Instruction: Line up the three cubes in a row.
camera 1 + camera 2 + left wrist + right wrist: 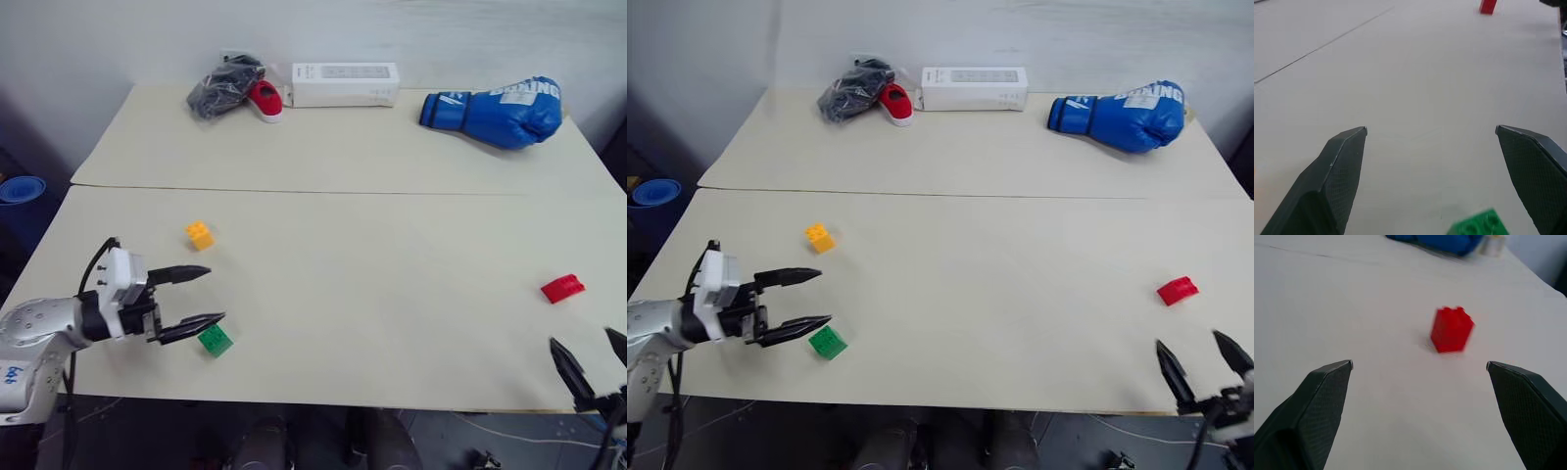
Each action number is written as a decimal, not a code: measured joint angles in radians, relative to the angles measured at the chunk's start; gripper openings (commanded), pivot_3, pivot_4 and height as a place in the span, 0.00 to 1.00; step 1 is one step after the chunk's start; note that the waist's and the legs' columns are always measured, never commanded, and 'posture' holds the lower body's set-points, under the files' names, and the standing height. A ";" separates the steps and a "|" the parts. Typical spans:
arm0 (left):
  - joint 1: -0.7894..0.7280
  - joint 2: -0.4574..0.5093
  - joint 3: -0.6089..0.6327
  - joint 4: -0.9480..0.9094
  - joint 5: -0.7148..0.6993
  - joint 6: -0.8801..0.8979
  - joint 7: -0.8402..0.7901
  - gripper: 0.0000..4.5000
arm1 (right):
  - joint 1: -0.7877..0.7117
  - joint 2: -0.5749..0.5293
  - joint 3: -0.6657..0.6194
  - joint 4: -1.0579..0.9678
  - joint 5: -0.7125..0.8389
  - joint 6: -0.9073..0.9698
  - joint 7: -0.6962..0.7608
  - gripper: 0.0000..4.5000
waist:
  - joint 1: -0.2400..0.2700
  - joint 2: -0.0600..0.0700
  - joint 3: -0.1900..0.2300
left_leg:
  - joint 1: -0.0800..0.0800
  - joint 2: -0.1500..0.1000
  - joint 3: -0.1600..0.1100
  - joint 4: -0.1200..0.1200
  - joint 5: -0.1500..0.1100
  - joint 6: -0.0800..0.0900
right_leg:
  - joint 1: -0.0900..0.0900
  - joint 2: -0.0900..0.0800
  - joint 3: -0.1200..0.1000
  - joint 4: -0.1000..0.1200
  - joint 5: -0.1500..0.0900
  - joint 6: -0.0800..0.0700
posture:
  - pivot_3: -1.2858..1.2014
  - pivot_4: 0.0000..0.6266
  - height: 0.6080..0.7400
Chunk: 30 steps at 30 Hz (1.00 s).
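The left gripper reaches level, fingers apart, green cube just beside its nearer finger; the right gripper, fingers spread, faces the red cube.

Along our right gripper we see the red cube resting on the pale surface, ahead of the two black fingers and apart from both. The fingers stand wide apart, with nothing between them. A blue object lies at the far edge.

Pale beige worktop with a seam across it, orange-yellow cube and green cube near its left side, red cube far right, red shoe, dark bundle, white box and blue boxing glove along the back edge
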 measured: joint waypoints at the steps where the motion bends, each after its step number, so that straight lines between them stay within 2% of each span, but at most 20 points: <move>1: -0.003 -0.004 -0.009 -0.006 0.000 0.008 0.000 0.98 | 0.003 0.005 -0.005 0.018 -0.008 -0.008 0.001 1.00 | -0.006 0.000 0.000 | 0.000 0.000 0.001 0.000 0.000 0.000 | 0.000 0.000 0.001 0.000 0.000 0.000 | 0.52 0.24 1.00; 4: -0.037 -0.037 -0.045 -0.020 -0.003 0.020 0.001 0.98 | -0.029 -0.023 -0.016 0.093 -0.047 -0.019 -0.002 1.00 | -0.012 0.000 0.000 | 0.003 0.000 0.003 0.000 0.000 0.000 | 0.000 0.000 0.003 0.001 0.000 0.000 | 0.52 0.24 1.00; 9: -0.073 -0.043 -0.076 -0.022 -0.002 0.029 -0.005 0.98 | -0.245 -0.238 -0.015 0.217 -0.059 0.068 0.010 1.00 | -0.020 0.001 0.000 | 0.007 0.000 0.008 -0.001 0.000 0.001 | 0.000 0.000 0.009 0.003 0.000 0.000 | 0.52 0.24 1.00; 12: -0.079 -0.046 -0.092 -0.021 -0.002 0.033 -0.019 0.98 | -0.385 -0.367 0.034 0.306 -0.077 0.154 0.053 1.00 | -0.012 0.000 0.000 | 0.008 0.000 0.009 -0.002 0.000 0.001 | 0.000 0.002 0.008 0.003 -0.001 -0.001 | 0.52 0.24 1.00; 15: -0.087 -0.049 -0.097 -0.018 -0.001 0.032 -0.033 0.98 | -0.565 -0.473 0.127 0.491 -0.123 0.217 0.115 1.00 | -0.007 0.000 0.000 | 0.008 0.000 0.010 0.000 0.001 0.002 | 0.000 0.001 0.008 0.003 -0.001 -0.001 | 0.52 0.24 1.00; 20: -0.102 -0.053 -0.115 -0.022 0.000 0.029 -0.045 0.98 | -0.826 -0.555 0.251 0.752 -0.210 0.263 0.203 1.00 | -0.008 0.000 0.001 | 0.006 0.000 0.010 0.000 0.002 0.003 | 0.000 0.001 0.008 0.002 0.000 0.000 | 0.52 0.24 1.00; 21: -0.103 -0.053 -0.118 -0.024 0.000 0.029 -0.047 1.00 | -0.867 -0.559 0.271 0.796 -0.223 0.264 0.225 0.91 | -0.009 0.000 0.001 | 0.006 0.000 0.010 0.000 0.002 0.003 | 0.000 0.001 0.007 0.002 0.000 0.000 | 0.52 0.24 1.00; 22: -0.103 -0.053 -0.119 -0.026 0.000 0.029 -0.049 1.00 | -0.905 -0.560 0.289 0.835 -0.233 0.261 0.246 0.87 | -0.011 0.000 0.001 | 0.006 0.000 0.010 0.000 0.002 0.003 | 0.000 0.001 0.007 0.002 0.000 0.000 | 0.52 0.24 1.00; 24: -0.105 -0.053 -0.121 -0.029 0.000 0.029 -0.055 1.00 | -0.959 -0.568 0.316 0.890 -0.246 0.265 0.290 0.73 | -0.011 0.000 0.001 | 0.006 0.000 0.010 0.000 0.002 0.003 | 0.000 0.001 0.007 0.002 0.000 0.000 | 0.52 0.24 1.00; 30: -0.101 -0.053 -0.120 -0.031 0.001 0.026 -0.058 1.00 | -1.006 -0.585 0.338 0.943 -0.260 0.294 0.403 0.28 | -0.009 -0.001 0.000 | 0.006 0.000 0.009 0.001 0.002 0.004 | 0.001 0.001 0.007 0.000 0.000 0.001 | 0.52 0.24 1.00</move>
